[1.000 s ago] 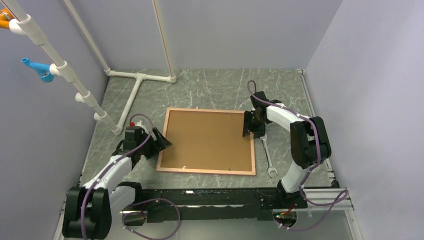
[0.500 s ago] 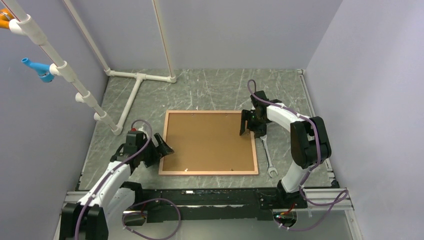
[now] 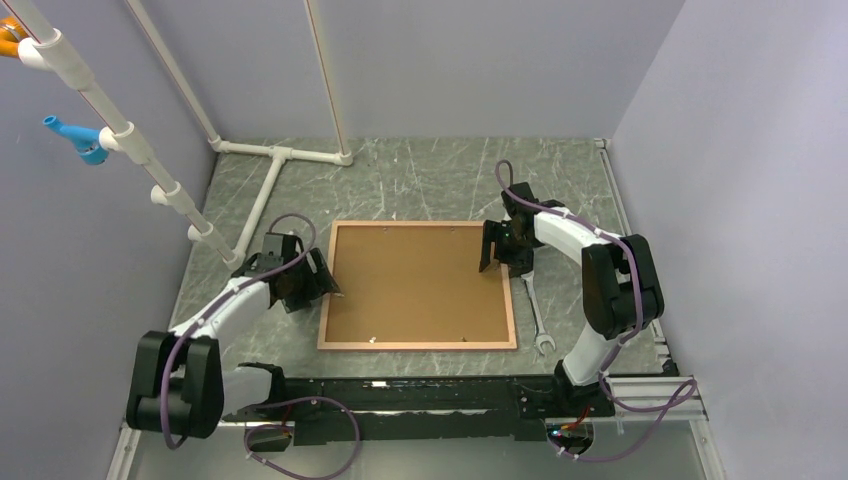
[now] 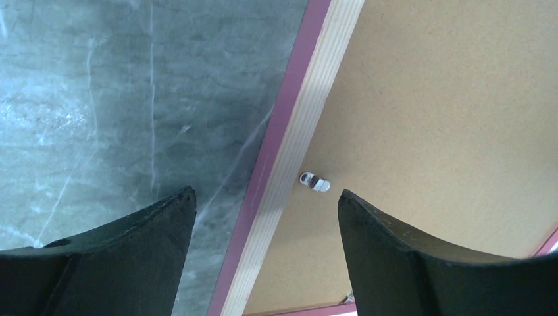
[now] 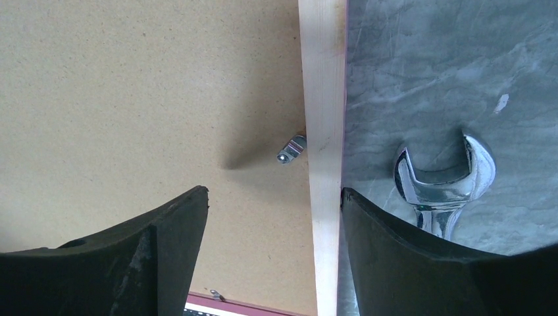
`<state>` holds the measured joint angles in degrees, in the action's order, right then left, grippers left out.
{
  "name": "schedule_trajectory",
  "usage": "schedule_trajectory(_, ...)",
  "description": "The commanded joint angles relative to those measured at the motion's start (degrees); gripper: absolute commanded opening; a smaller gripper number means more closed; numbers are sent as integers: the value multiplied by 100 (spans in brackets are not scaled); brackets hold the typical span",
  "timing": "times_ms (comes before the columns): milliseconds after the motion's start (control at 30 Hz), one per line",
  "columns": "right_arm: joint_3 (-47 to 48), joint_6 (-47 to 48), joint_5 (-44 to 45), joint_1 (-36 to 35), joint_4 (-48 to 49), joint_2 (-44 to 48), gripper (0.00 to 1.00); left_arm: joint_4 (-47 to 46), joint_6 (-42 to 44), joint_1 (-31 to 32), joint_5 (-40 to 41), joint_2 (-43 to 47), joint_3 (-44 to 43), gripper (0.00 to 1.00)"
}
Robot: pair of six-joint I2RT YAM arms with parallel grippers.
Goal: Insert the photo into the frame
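Observation:
The frame [image 3: 417, 346] lies flat on the table, back side up, with a brown backing board [image 3: 415, 283] filling it. The photo is out of view. My left gripper [image 3: 318, 280] stands open over the frame's left edge; in the left wrist view the pinkish wood edge [image 4: 309, 112] runs between the jaws of the gripper [image 4: 266, 193], near a small metal clip [image 4: 314, 182]. My right gripper [image 3: 497, 248] is open over the right edge; the pale wood edge [image 5: 322, 79] lies just inside the right finger of the gripper [image 5: 274, 191].
A chrome wrench [image 3: 536, 315] lies on the table just right of the frame, its open end [image 5: 444, 184] beside my right finger. White pipes [image 3: 262, 195] run along the back left. A rail [image 3: 420, 395] crosses the near edge.
The frame has shifted slightly and squared up. My left gripper moved back along the frame's left edge. My right gripper opened wider over the right edge.

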<state>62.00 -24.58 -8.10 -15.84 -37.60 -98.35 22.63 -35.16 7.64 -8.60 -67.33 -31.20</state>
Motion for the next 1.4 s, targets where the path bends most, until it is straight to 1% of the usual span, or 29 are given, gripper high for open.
schedule_trajectory(0, -60, -56, -128, -6, 91, 220, 76, -226, 119, 175, 162, -377, -327, 81)
schedule_trajectory(233, -115, -32, -157, 4, 122, 193, 76, -166, 103, 643, 624, -980, -676, 79)
schedule_trajectory(300, -118, -30, -142, 1, 118, 184, 76, -105, 149, 707, 748, -1078, -711, 77)
schedule_trajectory(367, -124, -21, -131, 1, 120, 169, 76, -71, 184, 733, 829, -1106, -680, 73)
schedule_trajectory(567, -177, -47, -204, 11, 195, 132, 76, 24, 285, 828, 842, -1158, -587, 58)
schedule_trajectory(600, -171, -47, -216, 13, 206, 117, 76, 44, 308, 854, 926, -1188, -589, 55)
schedule_trajectory(667, -174, -47, -227, 12, 205, 107, 76, 67, 347, 889, 1031, -1223, -589, 51)
schedule_trajectory(833, -144, -38, -235, 21, 205, 115, 76, 172, 422, 985, 1151, -1353, -642, 52)
schedule_trajectory(1100, -175, -21, -254, 40, 209, 114, 76, 590, 675, 1263, 1341, -1687, -984, 49)
schedule_trajectory(1300, -182, -20, -291, 64, 235, 131, 75, 909, 688, 1345, 1335, -1563, -1003, 40)
schedule_trajectory(1367, -186, -21, -305, 64, 249, 137, 75, 989, 686, 1361, 1320, -1480, -993, 33)
